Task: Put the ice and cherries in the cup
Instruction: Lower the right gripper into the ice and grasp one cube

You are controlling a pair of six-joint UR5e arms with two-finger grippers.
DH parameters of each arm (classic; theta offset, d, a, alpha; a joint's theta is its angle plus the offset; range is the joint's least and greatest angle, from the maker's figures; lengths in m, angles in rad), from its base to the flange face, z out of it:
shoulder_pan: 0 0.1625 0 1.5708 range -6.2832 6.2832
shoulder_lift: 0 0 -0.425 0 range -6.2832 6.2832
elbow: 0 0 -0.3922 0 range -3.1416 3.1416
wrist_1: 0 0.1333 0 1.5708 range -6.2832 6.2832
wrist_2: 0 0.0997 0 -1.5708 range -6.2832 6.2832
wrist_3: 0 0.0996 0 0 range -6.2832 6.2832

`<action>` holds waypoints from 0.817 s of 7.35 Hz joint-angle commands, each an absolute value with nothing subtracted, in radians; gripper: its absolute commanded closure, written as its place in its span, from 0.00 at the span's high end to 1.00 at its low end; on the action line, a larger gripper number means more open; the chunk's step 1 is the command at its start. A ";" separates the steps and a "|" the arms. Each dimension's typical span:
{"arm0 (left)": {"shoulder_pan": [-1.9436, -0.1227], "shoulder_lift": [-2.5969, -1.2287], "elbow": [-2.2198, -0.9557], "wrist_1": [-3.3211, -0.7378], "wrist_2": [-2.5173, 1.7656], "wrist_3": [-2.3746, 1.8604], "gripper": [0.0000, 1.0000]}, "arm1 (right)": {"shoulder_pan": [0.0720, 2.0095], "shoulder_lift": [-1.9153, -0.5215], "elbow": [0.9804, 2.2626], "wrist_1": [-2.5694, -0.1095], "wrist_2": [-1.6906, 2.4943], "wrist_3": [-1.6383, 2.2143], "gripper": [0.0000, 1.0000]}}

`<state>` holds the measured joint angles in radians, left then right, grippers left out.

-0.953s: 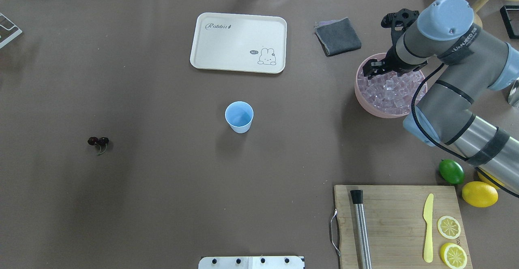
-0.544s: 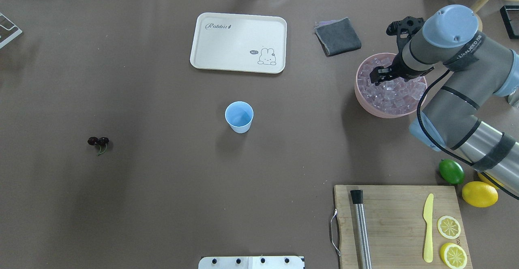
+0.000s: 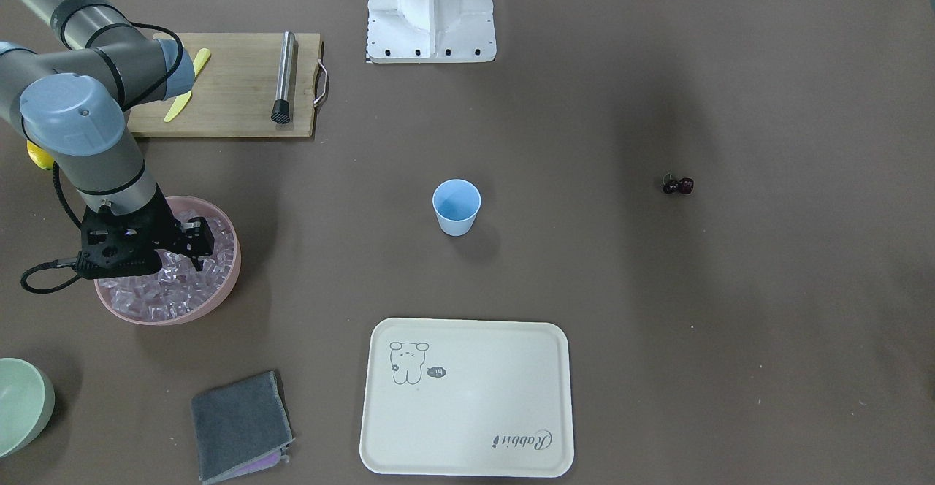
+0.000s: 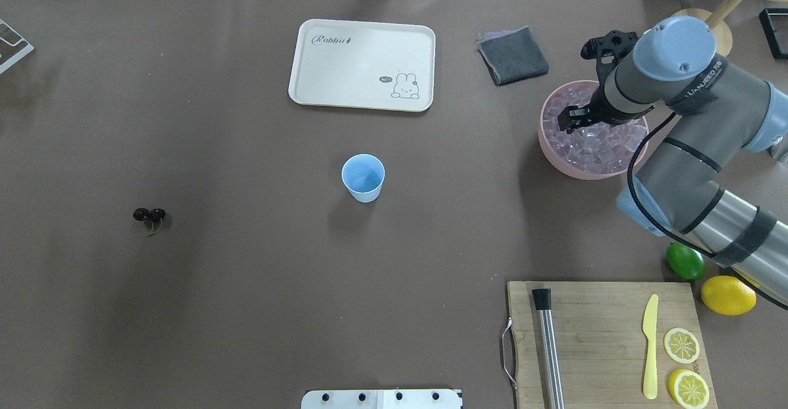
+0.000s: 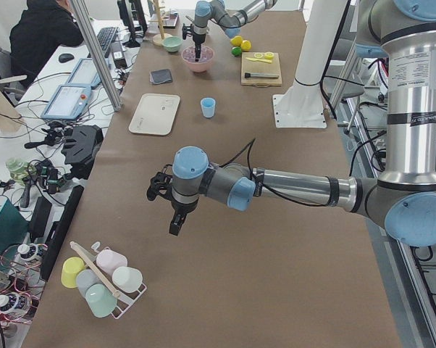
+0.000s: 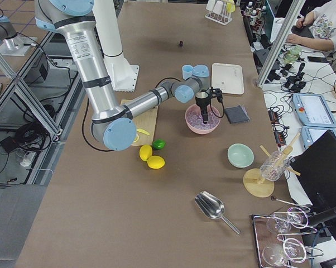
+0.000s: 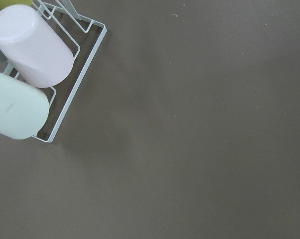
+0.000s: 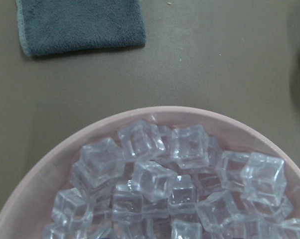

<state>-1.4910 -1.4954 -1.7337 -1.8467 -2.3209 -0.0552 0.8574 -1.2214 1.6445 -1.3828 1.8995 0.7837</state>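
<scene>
The light-blue cup [image 4: 363,178] stands upright mid-table, and nothing shows inside it. The dark cherries [image 4: 149,214] lie far off on the left side. Ice [image 4: 585,144] fills a pink bowl [image 4: 554,156] on the right. My right gripper [image 4: 567,119] hangs over the ice near the bowl's left part, fingers apart, nothing seen between them. The right wrist view looks straight down on the ice [image 8: 155,184]. My left gripper [image 5: 175,225] shows only in the exterior left view, above bare table, far from the cup; whether it is open or shut I cannot tell.
A cream tray [image 4: 362,64] and a grey cloth [image 4: 513,55] lie beyond the cup. A cutting board [image 4: 597,335] holds a muddler, a yellow knife and lemon slices, with a lime [image 4: 685,261] and lemon [image 4: 728,295] beside it. A rack of cups [image 7: 65,99] sits below the left wrist.
The right gripper shifted right across the ice bowl, then back a little to the left, staying above the ice. Cup and cherries have not moved.
</scene>
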 commanded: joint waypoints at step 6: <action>-1.491 -1.499 -1.736 -1.847 -2.321 -0.057 0.98 | 0.853 -1.220 1.643 -1.382 1.898 0.779 0.65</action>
